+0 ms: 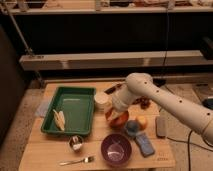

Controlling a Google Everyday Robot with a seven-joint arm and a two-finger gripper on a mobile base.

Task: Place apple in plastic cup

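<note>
The gripper (119,112) is held over the orange bowl (116,123), partly open; the apple (143,121) is set just right of the plastic cup (132,128).

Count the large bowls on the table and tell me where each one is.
2. The purple bowl sits at the front edge, right of the fork; the orange bowl is behind it, partly covered by the gripper, left of the plastic cup. The arm may hide more.

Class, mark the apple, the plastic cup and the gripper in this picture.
apple (143,121), camera view, on its yellow-orange top.
plastic cup (132,128), camera view, on its light-blue rim.
gripper (118,112), camera view, at its tip, by the orange bowl (119,126).
</note>
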